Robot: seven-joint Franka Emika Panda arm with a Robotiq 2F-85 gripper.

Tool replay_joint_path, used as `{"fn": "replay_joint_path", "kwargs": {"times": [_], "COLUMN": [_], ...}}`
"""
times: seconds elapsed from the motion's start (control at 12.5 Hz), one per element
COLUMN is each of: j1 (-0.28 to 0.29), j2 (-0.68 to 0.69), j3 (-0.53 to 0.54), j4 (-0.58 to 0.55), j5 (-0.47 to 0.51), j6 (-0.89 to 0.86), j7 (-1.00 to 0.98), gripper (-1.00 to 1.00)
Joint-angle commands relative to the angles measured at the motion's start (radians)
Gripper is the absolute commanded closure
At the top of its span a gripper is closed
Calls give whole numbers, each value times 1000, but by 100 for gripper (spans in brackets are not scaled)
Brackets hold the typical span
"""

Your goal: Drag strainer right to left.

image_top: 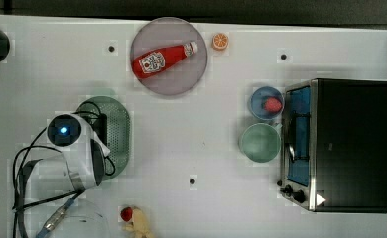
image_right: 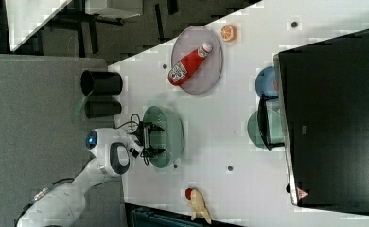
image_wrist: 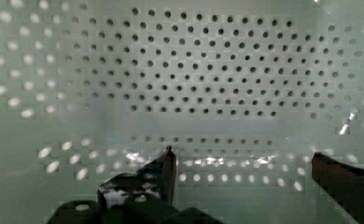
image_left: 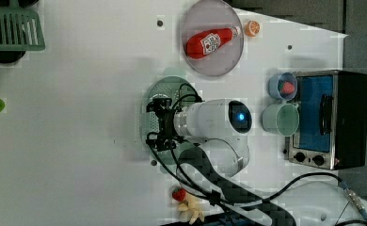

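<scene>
In the top view the arm is reaching over the strainer (image_top: 117,130), which is lying on the white counter (image_top: 201,148) well to the left of the toaster oven (image_top: 336,145). The hand (image_left: 159,123) is hanging inside the strainer, its fingers (image_wrist: 167,169) spread wide and gripping nothing, with the perforated floor showing between them in the wrist view. Moving right toward the oven, the grey plate (image_top: 169,77) with the ketchup bottle (image_top: 162,59) is sitting up and left of it, while the blue bowl (image_top: 266,103) and green bowl (image_top: 260,142) are standing just beside its door.
</scene>
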Motion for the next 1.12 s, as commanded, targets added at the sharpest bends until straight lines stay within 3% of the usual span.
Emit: {"fn": "replay_joint_path", "kwargs": {"times": [0.08, 0.64, 1.12], "j1": [55, 132, 144], "j2": [16, 69, 27], "j3": [10, 10, -18], "j4": [78, 177, 196], "j5": [32, 34, 25], "j6": [-26, -34, -69], "j7": [109, 159, 110], "gripper": [-100, -100, -100]}}
